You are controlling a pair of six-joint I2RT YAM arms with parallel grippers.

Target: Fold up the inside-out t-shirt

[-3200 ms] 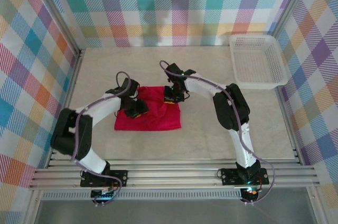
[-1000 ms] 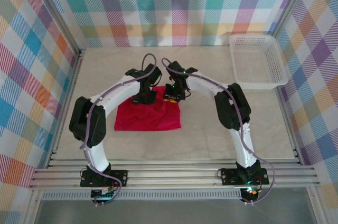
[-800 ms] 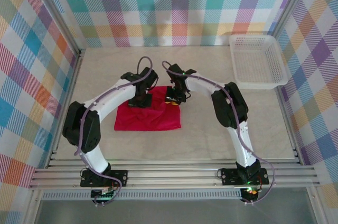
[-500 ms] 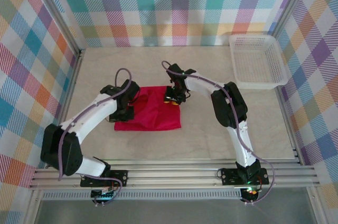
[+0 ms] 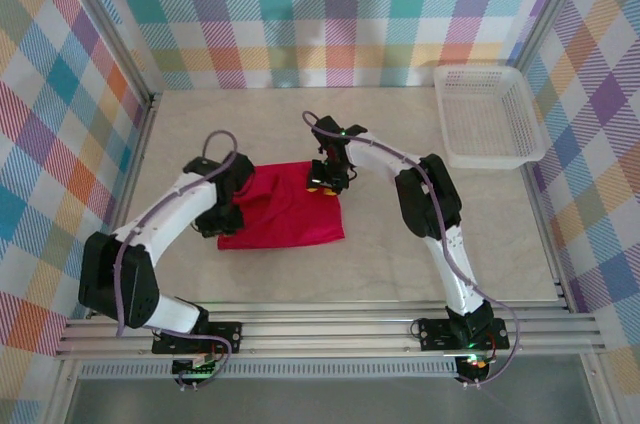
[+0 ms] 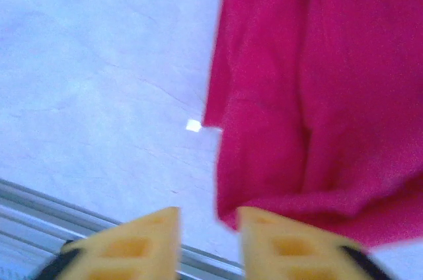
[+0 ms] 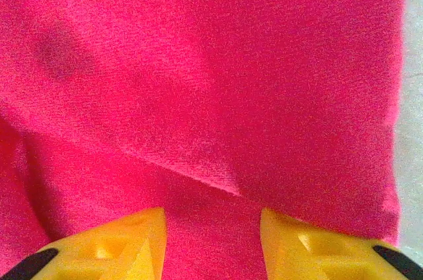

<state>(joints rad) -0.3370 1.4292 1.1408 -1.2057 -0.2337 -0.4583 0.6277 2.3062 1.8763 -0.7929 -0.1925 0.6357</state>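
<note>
The white left arm [image 5: 150, 234] bends out wide and reaches in so that the left gripper [image 5: 226, 216] sits at the edge of the shirt farthest from the white plastic mesh basket [image 5: 447, 149]. In the left wrist view its yellow fingers [image 6: 149, 237] stand apart. Pale table shows in the gap between them and nothing is pinched, and the shirt's lower corner hangs just above the right-hand fingertip.

The white right arm [image 5: 430, 204] arches up and over, with the right gripper [image 5: 322, 182] pointing down on the shirt corner nearest the basket. In the right wrist view its yellow fingers [image 7: 310, 240] are spread. Flat red cloth shows through the gap, and no bunch of cloth is caught between them.

The plain bright red soft fabric t-shirt [image 5: 285, 209] lies on the pale marbled table [image 5: 400, 254], well apart from the basket and on the side of it toward the left arm. It forms a rough rectangle with a straight near edge, and creases run through the half away from the basket. Up close that side shows long soft folds and a curled hem [image 6: 291, 95]. At the other corner one layer lies over another, with a slanted edge crossing the cloth [image 7: 192, 174].

The basket stands in the table's far corner on the right arm's side, tight against the plaid wall [image 5: 340, 14]. It is upright, with its mesh floor and walls in full view.
</note>
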